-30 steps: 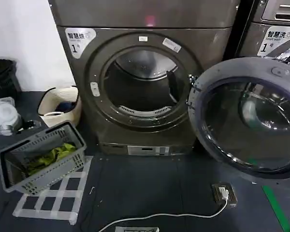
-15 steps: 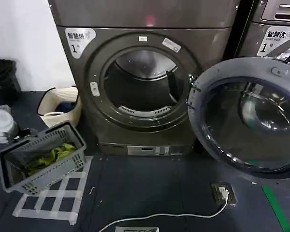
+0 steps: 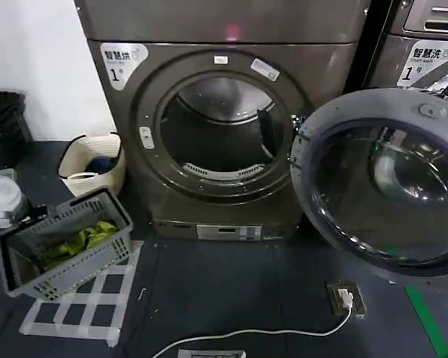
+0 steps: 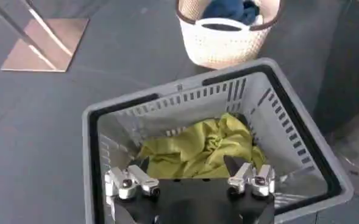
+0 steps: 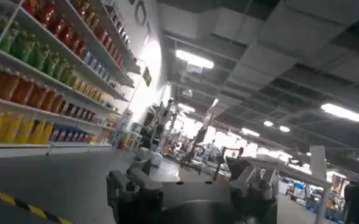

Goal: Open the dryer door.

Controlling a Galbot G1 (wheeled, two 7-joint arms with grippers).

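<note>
L gripper [image 4: 190, 182] jaws apart; R gripper [image 5: 194, 189] jaws apart

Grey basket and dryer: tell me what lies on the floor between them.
Head view: only a narrow strip of dark floor lies between the grey basket and the dryer.

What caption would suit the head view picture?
Dark grey-bronze dryer with its round chrome-ringed door swung open, grey plastic basket nearby.

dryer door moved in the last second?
No. The dryer door stays swung wide open, its edge at the same spot beside the dryer opening and above the floor socket.
</note>
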